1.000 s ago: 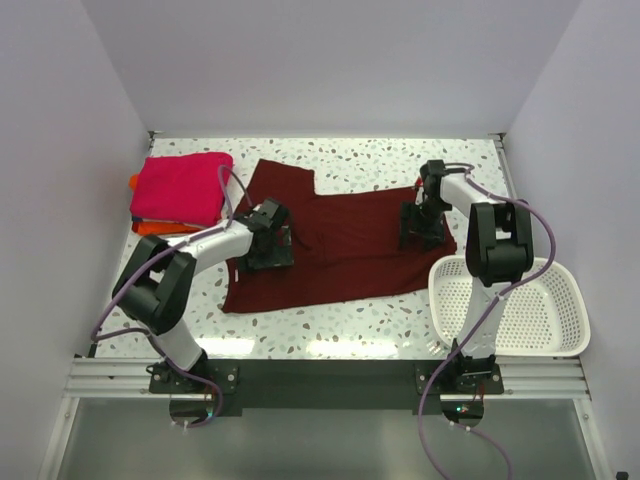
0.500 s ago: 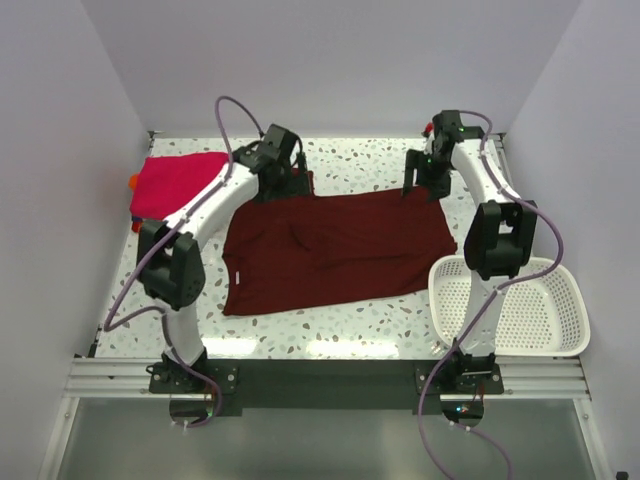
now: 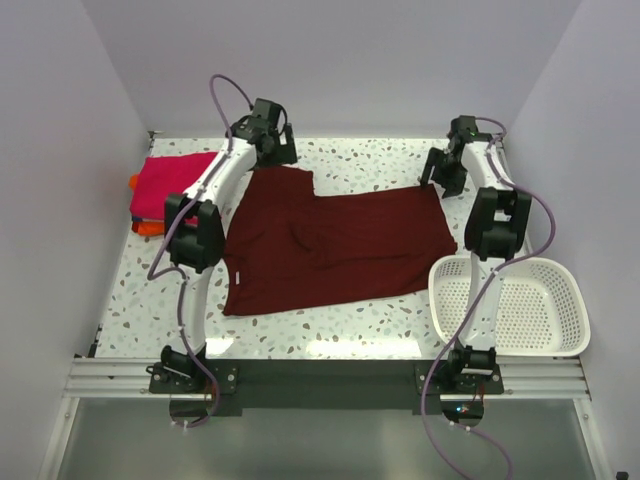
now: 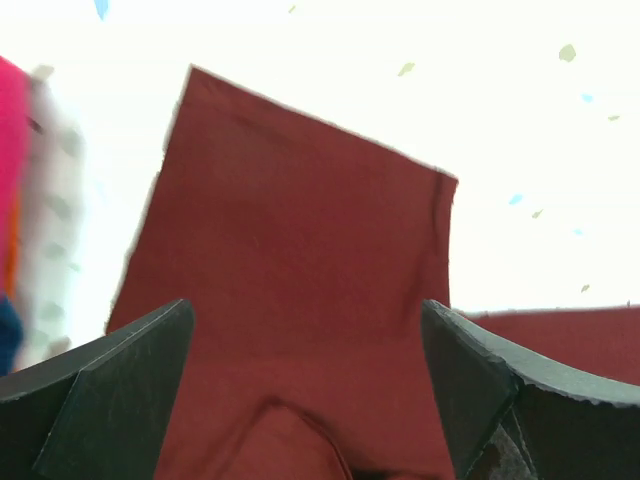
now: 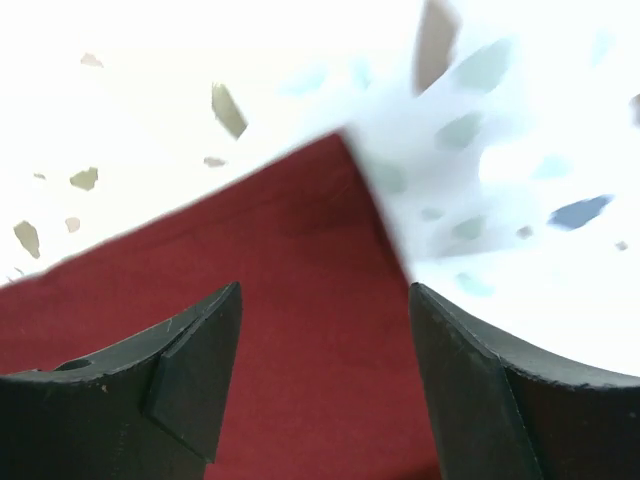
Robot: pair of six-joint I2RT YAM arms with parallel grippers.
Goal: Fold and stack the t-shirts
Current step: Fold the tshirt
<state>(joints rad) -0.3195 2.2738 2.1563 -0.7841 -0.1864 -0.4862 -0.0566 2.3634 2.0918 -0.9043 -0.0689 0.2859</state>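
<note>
The left tool (image 3: 277, 150) hung over the far left corner of the maroon shirt (image 3: 335, 240), its jaws wide apart with nothing between them. The right tool (image 3: 441, 172) was over the far right corner of this shirt, also wide open and empty. The shirt lay spread flat in the middle of the surface (image 3: 370, 160). At the left edge, the pink shirt (image 3: 172, 183) lay folded on the orange shirt (image 3: 148, 228). The basket (image 3: 560, 305) stood at the near right corner.
</note>
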